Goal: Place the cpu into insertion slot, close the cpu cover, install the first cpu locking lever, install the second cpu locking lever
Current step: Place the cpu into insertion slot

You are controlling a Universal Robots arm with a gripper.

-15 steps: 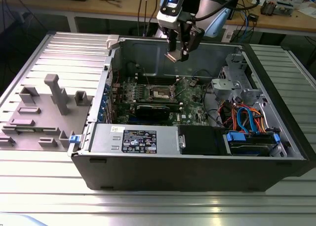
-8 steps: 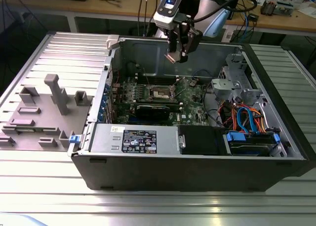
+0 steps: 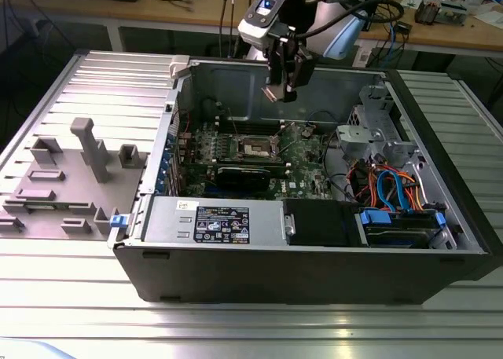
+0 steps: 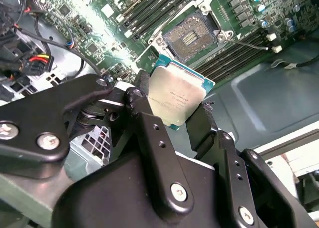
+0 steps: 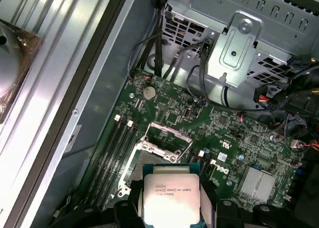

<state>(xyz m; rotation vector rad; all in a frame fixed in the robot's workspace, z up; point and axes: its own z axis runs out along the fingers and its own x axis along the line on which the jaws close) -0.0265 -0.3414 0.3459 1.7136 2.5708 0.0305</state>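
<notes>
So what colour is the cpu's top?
The cpu top is dull silver-grey, edged green; best in the second wrist view.

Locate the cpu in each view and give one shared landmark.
Exterior view: cpu held in the end effector, above the open case.
Second wrist view: cpu gripped, metal top facing the camera.
First wrist view: cpu gripped, metal top facing the camera.
Shared landmark: insertion slot, exterior, second wrist, first wrist.

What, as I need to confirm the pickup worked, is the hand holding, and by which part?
The cpu, gripped by the hand at two opposite edges, with its metal top showing in both wrist views.
</notes>
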